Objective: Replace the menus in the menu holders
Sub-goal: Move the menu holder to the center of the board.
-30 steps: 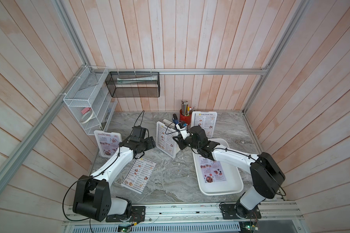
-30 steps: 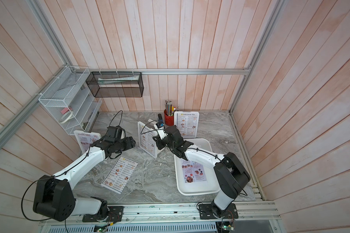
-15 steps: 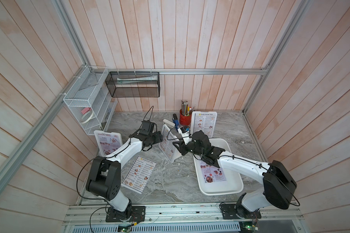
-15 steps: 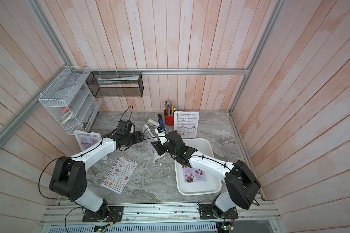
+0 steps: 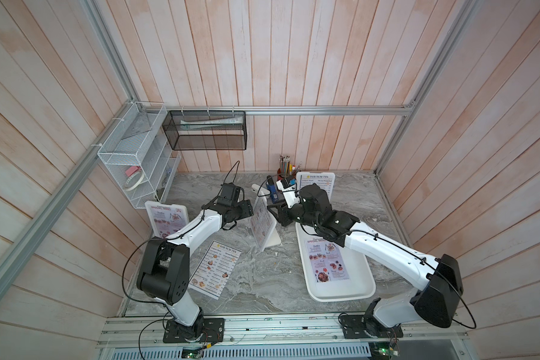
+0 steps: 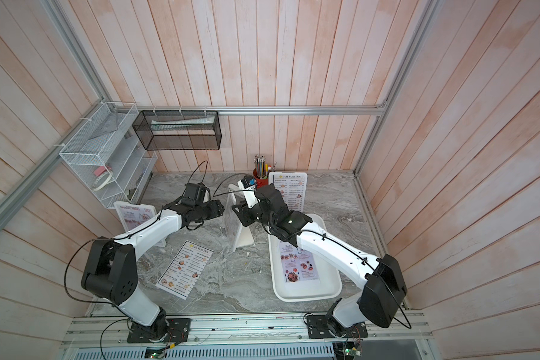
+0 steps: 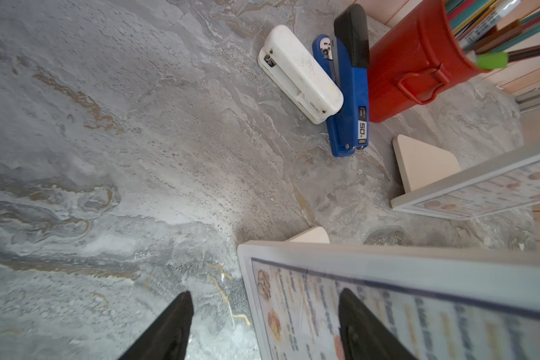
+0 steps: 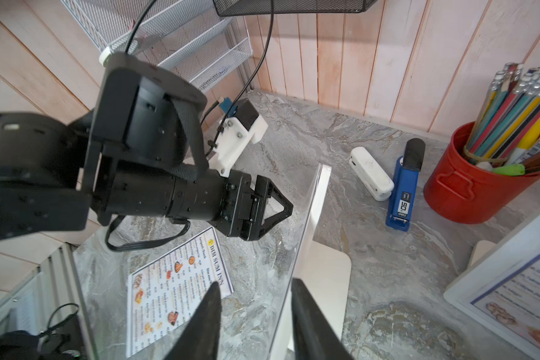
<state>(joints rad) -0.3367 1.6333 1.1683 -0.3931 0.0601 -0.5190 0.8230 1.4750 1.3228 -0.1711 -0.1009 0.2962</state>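
Though unclear from above, wrist views show left gripper (image 7: 264,293) spread and right gripper (image 8: 255,283) spread astride menu holder (image 8: 320,215).

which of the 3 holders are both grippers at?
The middle holder: it stands between the left gripper and right gripper. The others stand apart, by the wire rack and red cup.
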